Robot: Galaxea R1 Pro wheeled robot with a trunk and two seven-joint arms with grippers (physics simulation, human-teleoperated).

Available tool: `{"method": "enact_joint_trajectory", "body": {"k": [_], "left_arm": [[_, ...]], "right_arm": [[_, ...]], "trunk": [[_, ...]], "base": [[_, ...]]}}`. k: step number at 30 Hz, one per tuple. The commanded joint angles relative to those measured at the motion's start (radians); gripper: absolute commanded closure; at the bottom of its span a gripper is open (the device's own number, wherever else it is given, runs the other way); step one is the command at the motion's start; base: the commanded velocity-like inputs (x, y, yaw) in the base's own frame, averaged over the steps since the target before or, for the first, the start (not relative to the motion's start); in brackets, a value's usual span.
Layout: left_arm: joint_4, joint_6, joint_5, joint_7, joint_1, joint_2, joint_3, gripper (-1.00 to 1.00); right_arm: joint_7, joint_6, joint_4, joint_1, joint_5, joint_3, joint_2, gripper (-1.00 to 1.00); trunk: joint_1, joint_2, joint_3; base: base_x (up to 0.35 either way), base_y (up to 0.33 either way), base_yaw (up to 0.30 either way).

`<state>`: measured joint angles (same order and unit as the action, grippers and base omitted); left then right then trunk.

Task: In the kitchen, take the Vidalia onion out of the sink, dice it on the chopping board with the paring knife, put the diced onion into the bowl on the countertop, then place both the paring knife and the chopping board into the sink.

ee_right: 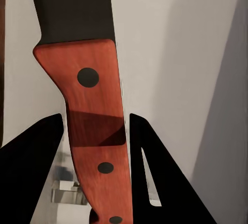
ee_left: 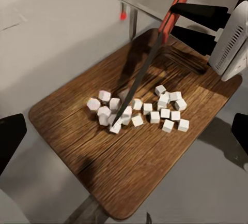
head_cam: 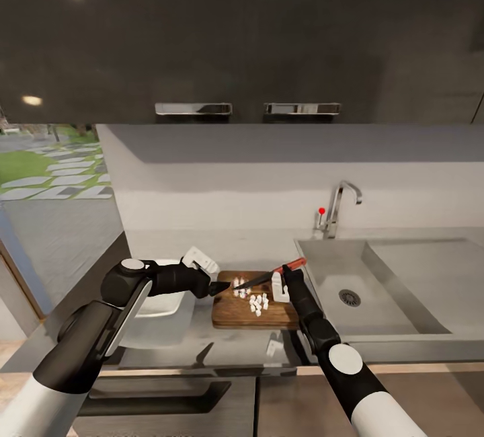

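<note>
Starting nearest to us, we see the grey desk [head_cam: 202,349] running left to right, with the chopping board [head_cam: 235,312] lying on it between our two arms. On the board sits a loose cluster of white diced onion [head_cam: 255,301], spread around its middle; in the left wrist view the cubes [ee_left: 155,111] form two small groups close together.

Our right end effector [head_cam: 282,282] is clamped on the paring knife [head_cam: 269,274]; the right wrist view shows the reddish handle [ee_right: 93,131] pinched between the two dark fingers. The knife's long axis runs from the handle at the right, up and far, slanting down and left, so the dark blade tip [ee_left: 116,125] rests among the left group of cubes.

Our left end effector [head_cam: 218,287] hovers at the board's left short edge, just beside the dice and pointing right toward them. Its fingers stand apart with nothing between them.

Left of the board, partly hidden behind our left arm, sits the white bowl [head_cam: 165,302]. So the dice must travel left, and we judge the empty left arm the nearer one for that.

Farther right lies the sink [head_cam: 376,289], its basin bare around the drain, with the faucet [head_cam: 339,205] beyond. The knife goes rightward later.
</note>
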<state>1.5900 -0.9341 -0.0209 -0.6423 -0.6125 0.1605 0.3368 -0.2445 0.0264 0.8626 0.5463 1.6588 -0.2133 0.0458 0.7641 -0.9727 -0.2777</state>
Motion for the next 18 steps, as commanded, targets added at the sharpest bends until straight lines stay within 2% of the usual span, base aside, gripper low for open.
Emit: {"method": "enact_joint_trajectory", "body": {"k": [1,13,18], "left_arm": [[0.001,-0.006,-0.002,-0.001,-0.001,0.001,0.001,-1.0],[0.001,-0.006,-0.002,-0.001,-0.001,0.004,-0.001,-1.0],[0.001,-0.006,-0.002,0.0,-0.001,0.002,-0.001,-1.0]], "right_arm": [[-0.004,0.003,0.0,0.001,0.01,0.0,0.0,1.0],[-0.004,0.003,-0.003,0.001,0.01,0.0,0.0,1.0],[-0.004,0.003,-0.003,0.001,0.01,0.0,0.0,1.0]], "trunk": [[0.004,-0.008,-0.005],[0.008,-0.015,-0.008],[-0.011,0.02,0.008]], "base": [[0.0,0.0,0.0],[0.0,0.0,0.0],[0.0,0.0,0.0]]}}
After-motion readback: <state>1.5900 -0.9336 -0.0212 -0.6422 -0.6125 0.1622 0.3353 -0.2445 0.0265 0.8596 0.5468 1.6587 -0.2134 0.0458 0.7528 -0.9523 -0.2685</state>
